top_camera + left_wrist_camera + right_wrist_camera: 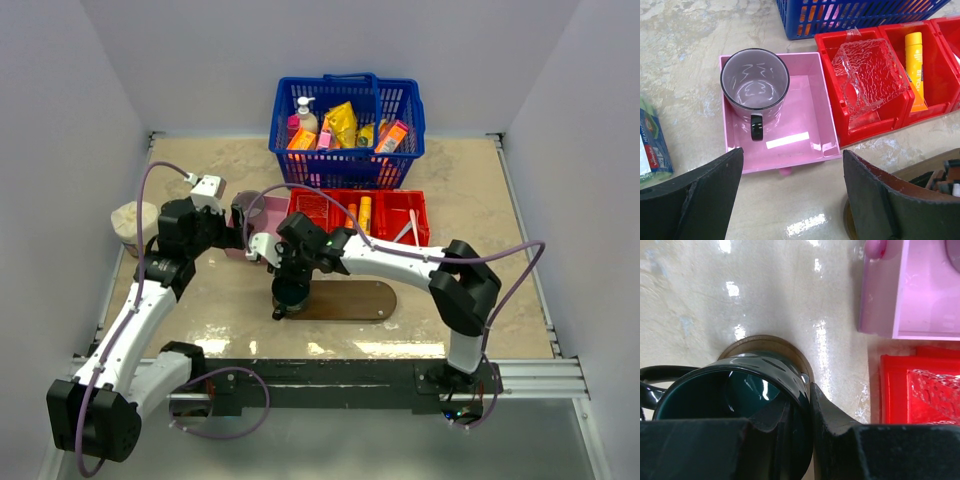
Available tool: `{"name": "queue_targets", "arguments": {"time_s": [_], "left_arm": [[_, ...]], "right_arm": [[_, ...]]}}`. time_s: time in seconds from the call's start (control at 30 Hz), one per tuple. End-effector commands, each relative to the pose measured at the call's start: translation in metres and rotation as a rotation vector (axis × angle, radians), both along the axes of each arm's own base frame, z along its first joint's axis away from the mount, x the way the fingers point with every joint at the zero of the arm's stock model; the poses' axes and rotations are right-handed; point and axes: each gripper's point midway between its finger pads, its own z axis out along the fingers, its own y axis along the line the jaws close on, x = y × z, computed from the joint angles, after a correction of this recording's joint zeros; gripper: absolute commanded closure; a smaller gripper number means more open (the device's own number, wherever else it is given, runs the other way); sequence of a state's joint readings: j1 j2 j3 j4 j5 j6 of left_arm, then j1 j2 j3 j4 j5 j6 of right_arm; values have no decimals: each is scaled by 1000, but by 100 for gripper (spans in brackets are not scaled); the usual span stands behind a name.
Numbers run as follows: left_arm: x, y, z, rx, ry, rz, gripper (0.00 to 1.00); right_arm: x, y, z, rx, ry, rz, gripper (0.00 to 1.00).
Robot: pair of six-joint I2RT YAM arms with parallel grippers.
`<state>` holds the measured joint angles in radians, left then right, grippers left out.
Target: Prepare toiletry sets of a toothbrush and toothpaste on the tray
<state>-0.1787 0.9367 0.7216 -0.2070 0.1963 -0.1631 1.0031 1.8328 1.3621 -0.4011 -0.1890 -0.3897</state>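
The dark green mug (290,293) stands on the left end of the tray (365,302), with the right tool (807,412) pinched on its wall, so that end is blocked. The rest of the tray lies open from above. The right arm (390,258) stretches across the narrow strip between the tray and the red bin (418,208), barring the bin's near side. The blue basket (345,150) walls the bin's far side. In the bin, crumpled clear plastic (872,75) fills the left compartment; the tube (916,65) leaves room beside it. A grey mug (755,82) takes one corner of the pink box (800,115). The left tool (793,160) hangs spread wide over the left edge of the box.
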Motion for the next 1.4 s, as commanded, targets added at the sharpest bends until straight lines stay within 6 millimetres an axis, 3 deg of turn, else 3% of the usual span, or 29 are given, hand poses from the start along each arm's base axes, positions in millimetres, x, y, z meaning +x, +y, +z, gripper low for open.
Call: {"name": "queue_targets", "arguments": {"time_s": [0.0,0.23,0.5,0.6,0.83,1.03,1.37], "left_arm": [[3,2,1,13,-18,2,15],[4,3,2,17,-21,7,15],[3,6,0,25,-19,17,15],[3,6,-1,26,-17,19,14],[3,6,-2,26,-16,21,14],[3,7,-2,26,-16,23,14],[1,16,11,33,-63,75,14]], "right_arm": [[7,14,26,58,-51,18,100],[13,13,26,52,-71,-11,90],[19,7,33,61,-93,-80,59],[23,8,39,84,-104,-110,52],[21,7,52,128,-95,-148,49],[15,2,74,210,-80,-201,47],[8,-28,107,346,34,-530,44]]}}
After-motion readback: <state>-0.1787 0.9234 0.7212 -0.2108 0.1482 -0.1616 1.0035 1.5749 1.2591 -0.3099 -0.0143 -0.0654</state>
